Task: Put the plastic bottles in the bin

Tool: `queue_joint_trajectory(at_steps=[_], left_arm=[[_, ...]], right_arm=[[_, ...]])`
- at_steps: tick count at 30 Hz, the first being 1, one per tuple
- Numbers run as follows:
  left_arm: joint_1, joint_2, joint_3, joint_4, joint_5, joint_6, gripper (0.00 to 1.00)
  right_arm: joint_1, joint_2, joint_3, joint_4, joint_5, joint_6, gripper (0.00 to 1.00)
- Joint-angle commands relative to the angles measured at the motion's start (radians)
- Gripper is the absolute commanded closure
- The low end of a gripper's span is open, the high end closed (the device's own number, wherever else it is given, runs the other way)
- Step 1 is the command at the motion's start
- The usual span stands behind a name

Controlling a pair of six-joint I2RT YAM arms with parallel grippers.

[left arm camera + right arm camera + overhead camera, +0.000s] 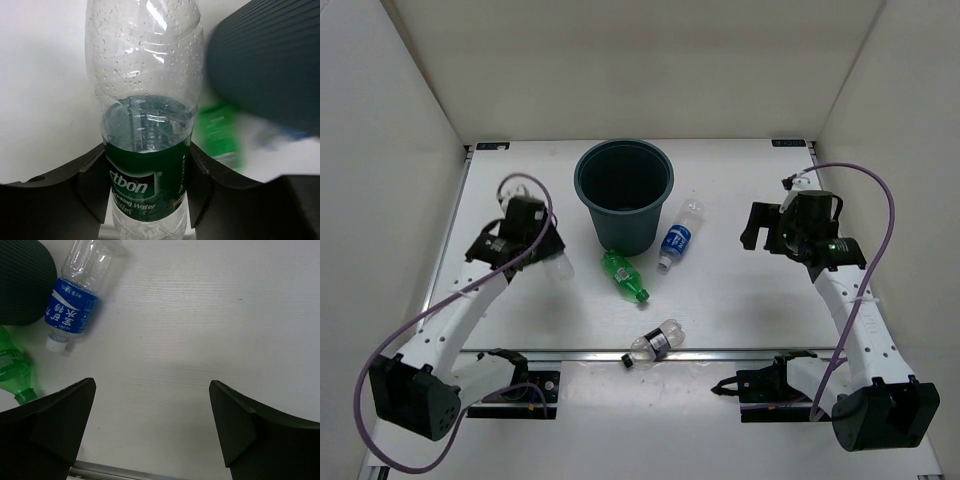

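Note:
The dark teal bin (624,190) stands upright at the back middle of the table. My left gripper (535,250) (145,185) is left of it, shut on a clear bottle with a green label (147,125) (558,266), gripped at the label. An all-green bottle (623,273) lies in front of the bin. A clear bottle with a blue label (678,238) (75,305) lies by the bin's right side. A clear bottle with a dark band (655,343) lies near the front rail. My right gripper (765,228) (152,410) is open over bare table, right of the blue-label bottle.
White walls close in the table on the left, back and right. A metal rail (570,352) runs along the near edge, with both arm bases in front of it. Purple cables (880,200) loop off each arm. The bin's ribbed wall (265,65) is close on the left gripper's right.

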Motion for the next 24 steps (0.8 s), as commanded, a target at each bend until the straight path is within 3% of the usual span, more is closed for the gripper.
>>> queue_joint_trajectory(at_steps=[1,4,5,9,13,18,24], left_arm=[[-0.060,-0.003,0.279,0.078,-0.083,0.083,0.45],[-0.155,0.109,0.507,0.170,-0.155,0.165,0.45],[-0.182,0.156,0.552,0.195,-0.163,0.200,0.40],[-0.177,0.302,0.712,0.391,-0.111,0.280,0.39],[-0.194,0.512,0.913,0.352,-0.115,0.292,0.36],[-0.219,0.624,1.008,0.298,-0.082,0.295,0.02],[-0.228,0.502,0.939,0.303,-0.120,0.324,0.01]], right_arm=[[0.013,-0.004,-0.032,0.063,-0.007,0.020,0.06],[0.042,-0.001,-0.055,0.073,0.013,0.036,0.06],[0.045,0.006,-0.069,0.078,0.010,0.046,0.06],[0.036,-0.004,-0.092,0.107,-0.015,0.069,0.06],[0.031,-0.014,-0.089,0.118,-0.019,0.088,0.05],[0.042,0.008,-0.058,0.124,0.007,0.082,0.03],[0.080,0.081,-0.010,0.132,0.042,0.097,0.01]])
